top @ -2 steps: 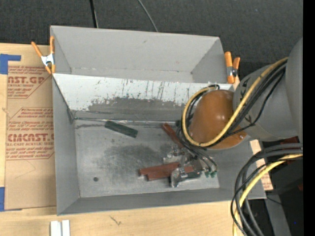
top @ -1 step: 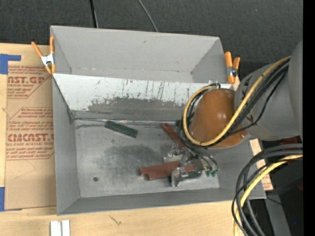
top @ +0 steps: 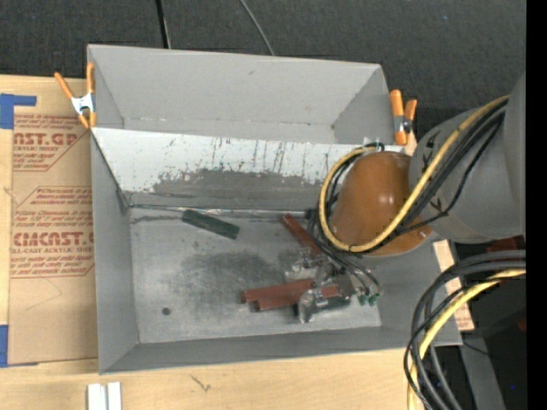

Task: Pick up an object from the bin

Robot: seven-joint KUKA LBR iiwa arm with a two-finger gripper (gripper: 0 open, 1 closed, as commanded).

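- A scuffed grey metal bin (top: 111, 272) is seen from above, its floor mostly bare.
- The gripper (top: 314, 293) is set low over the floor; whether it is spread or pressed together cannot be told.
- Right at it, a flat reddish-brown bar (top: 269, 297) is laid with its long axis running leftward, its right end at the gripper.
- Just behind, a second reddish-brown bar (top: 297, 229) lies diagonally.
- Farther left, a dark green flat strip (top: 211, 224) is found.
- Counted: two brown bars, one green strip.
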